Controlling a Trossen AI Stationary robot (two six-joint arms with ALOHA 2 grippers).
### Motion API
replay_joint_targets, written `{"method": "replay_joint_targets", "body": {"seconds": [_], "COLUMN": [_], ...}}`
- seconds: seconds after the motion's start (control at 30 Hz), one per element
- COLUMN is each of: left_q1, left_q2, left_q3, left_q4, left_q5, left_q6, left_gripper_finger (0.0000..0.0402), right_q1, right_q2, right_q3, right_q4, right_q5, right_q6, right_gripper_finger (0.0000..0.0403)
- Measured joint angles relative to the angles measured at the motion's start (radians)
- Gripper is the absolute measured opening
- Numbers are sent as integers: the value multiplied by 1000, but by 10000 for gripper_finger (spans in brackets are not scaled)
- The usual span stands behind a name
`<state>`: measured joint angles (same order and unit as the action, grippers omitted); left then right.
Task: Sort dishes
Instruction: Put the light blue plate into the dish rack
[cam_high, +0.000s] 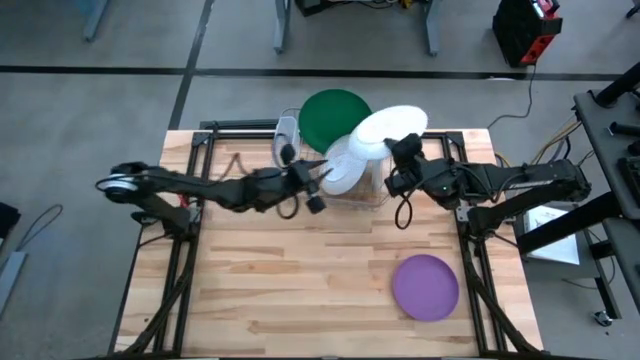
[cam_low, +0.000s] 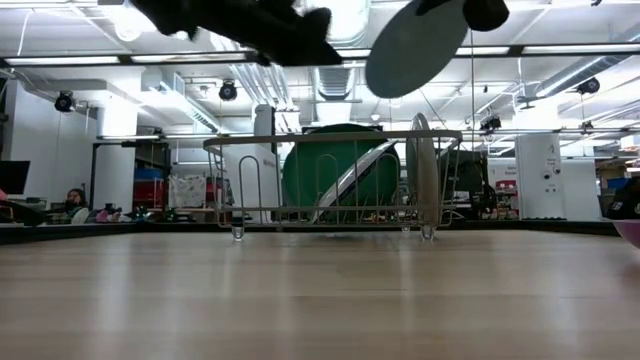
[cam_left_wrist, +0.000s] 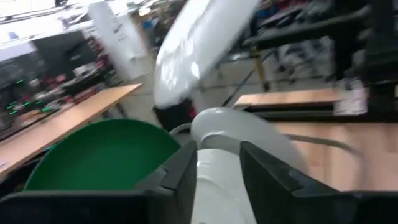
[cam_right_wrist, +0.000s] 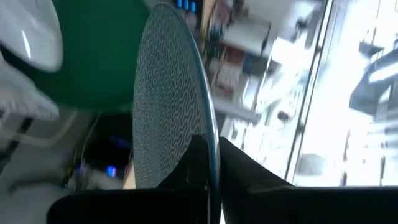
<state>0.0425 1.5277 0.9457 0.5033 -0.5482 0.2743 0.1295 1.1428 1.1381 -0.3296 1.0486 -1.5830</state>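
right pincer pinches patterned plate

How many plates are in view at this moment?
5: the green plate at the dish rack's back, two pale plates leaning in it, a patterned plate lifted by the right gripper, and a purple plate on the table.

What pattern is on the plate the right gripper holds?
A fine blue-and-white wavy pattern on the plate, clearest in the right wrist view.
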Motion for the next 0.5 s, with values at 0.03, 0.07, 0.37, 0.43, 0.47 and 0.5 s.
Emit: {"method": "replay_joint_targets", "body": {"seconds": [0.03,0.07,0.37,0.43,0.47,0.5], "left_q1": [8,18,58,55,53,51], "left_q2": [38,71,224,253,266,281], "left_q3": [29,53,161,182,196,210], "left_q4": [0,-4,-4,-28,-55,-86], "left_q5": [-19,-39,-36,-31,-14,5], "left_q6": [1,-2,-100,-113,-125,-138], "left_gripper_finger": [118,126,162,163,163,163], "right_q1": [0,0,0,0,0,0], "right_q2": [-3,-4,-77,-87,-91,-93], "right_q3": [0,0,-2,-3,-3,-3], "right_q4": [-4,-5,-33,-32,-33,-33], "right_q5": [36,66,75,72,72,70], "right_q6": [-1,-1,18,19,19,21], "right_gripper_finger": [0,0,0,0,0,0]}}
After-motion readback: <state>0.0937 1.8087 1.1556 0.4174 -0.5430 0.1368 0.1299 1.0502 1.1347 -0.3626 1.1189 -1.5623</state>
